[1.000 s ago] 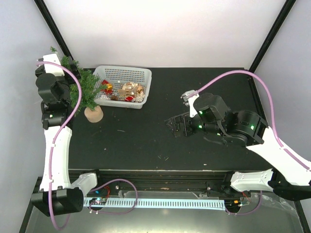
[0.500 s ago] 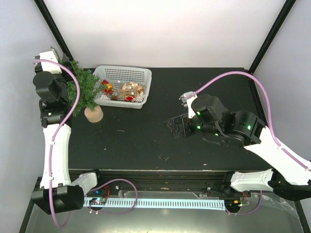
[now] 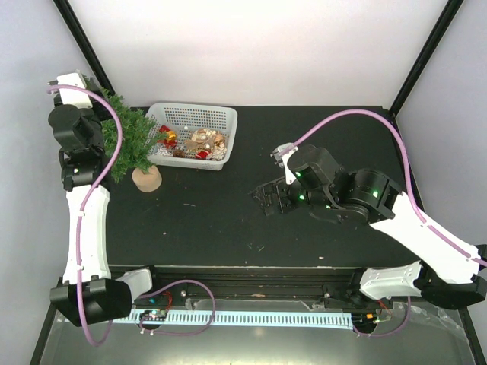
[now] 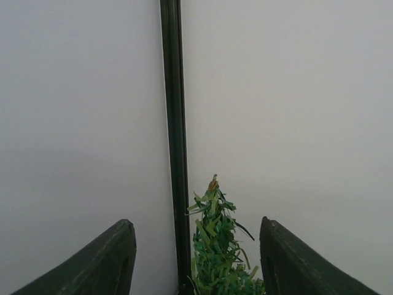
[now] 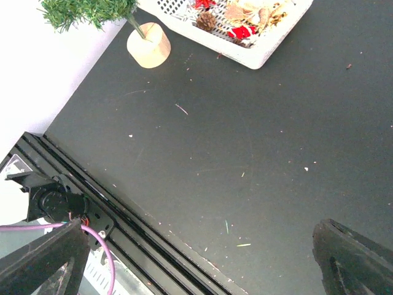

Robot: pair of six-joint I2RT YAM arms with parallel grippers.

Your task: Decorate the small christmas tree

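Note:
The small christmas tree (image 3: 131, 143) stands on its round wooden base (image 3: 146, 179) at the table's far left, next to the basket. Its green top (image 4: 216, 239) shows in the left wrist view between my left gripper's two fingers (image 4: 116, 258), which stand wide apart and do not touch it. My left gripper (image 3: 101, 108) is open around the treetop. My right gripper (image 3: 266, 199) is open and empty, high over the table's middle. In the right wrist view (image 5: 199, 252) the tree's base (image 5: 149, 46) lies far off.
A white slotted basket (image 3: 190, 111) at the back holds red ornaments, pine cones and tan pieces (image 3: 199, 141); it also shows in the right wrist view (image 5: 261, 58). A black frame post (image 4: 174, 123) and white walls stand behind the tree. The table's front rail (image 5: 123, 215) is near.
My left wrist has moved up and back toward the left wall along the tree. My right gripper has shifted a little to the left over the table.

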